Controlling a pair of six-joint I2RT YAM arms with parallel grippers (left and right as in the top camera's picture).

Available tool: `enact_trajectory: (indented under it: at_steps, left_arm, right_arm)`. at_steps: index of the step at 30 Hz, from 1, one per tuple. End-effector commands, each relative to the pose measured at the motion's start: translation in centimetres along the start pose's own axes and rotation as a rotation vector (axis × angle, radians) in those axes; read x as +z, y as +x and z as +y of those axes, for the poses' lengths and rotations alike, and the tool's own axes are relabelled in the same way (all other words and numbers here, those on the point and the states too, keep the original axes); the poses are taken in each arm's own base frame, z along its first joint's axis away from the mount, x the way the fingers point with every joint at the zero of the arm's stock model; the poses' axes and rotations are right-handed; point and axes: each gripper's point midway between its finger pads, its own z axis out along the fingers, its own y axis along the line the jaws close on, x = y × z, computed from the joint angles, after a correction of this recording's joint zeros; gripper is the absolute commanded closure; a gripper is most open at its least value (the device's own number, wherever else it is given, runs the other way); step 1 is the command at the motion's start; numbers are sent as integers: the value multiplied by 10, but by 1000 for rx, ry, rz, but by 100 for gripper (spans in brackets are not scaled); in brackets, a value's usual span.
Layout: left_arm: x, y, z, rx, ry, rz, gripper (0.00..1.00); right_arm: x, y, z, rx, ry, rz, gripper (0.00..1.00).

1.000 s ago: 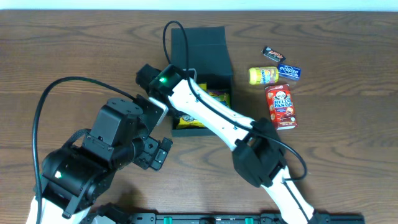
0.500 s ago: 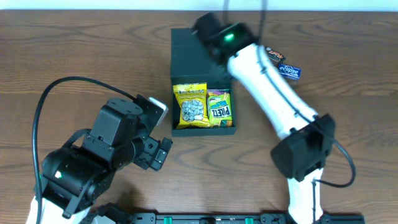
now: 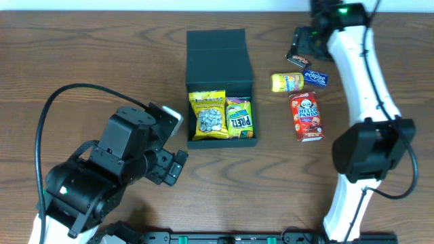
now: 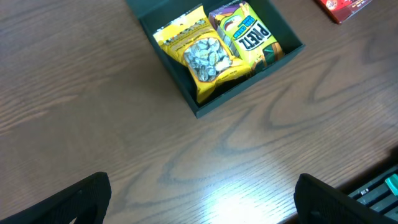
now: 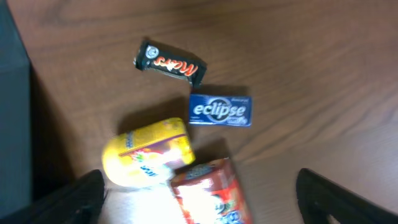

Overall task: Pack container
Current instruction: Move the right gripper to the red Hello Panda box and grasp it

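Claw right [image 5: 202, 202]: released, empty, poised over Mars bar [image 5: 169, 63] | Claw left [image 4: 202, 202]: released, empty | container [image 3: 218, 64]: sat mid table [image 3: 102, 61], flap open, two packets [image 3: 207, 116] inside | handling: judged light, stiff matte cardboard, crushable; best gripped by side wall or flap edge.

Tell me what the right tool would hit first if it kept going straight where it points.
Probably the blue eclipse pack: in the wrist view it lies ahead between the fingers of the open right tool, the Mars bar just beyond. Depth is unclear.
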Motion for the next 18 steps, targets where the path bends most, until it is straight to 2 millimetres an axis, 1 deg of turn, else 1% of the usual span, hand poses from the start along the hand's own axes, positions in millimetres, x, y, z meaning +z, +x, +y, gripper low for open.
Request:
enact_trajectory:
  at_steps: [1,5,9,12,13,18]
  left_arm:
    - [-3,-3,0,-10,1,-10,5]
    - [-3,-3,0,-10,1,-10,5]
    - [-3,-3,0,-10,1,-10,5]
    - [-3,-3,0,-10,1,-10,5]
    - [-3,-3,0,-10,1,-10,5]
    - [-3,-3,0,-10,1,-10,5]
  right_arm:
    - [1,2,-1,-164,-119,32,1]
    - [3,9,-17,-161,-110,76,1]
    - [7,32,-18,-172,-107,165,1]
    - [20,53,-12,-184,-121,233,1]
    - [30,67,-9,-184,-140,279,1]
    - [57,99,-11,-204,-134,361,1]
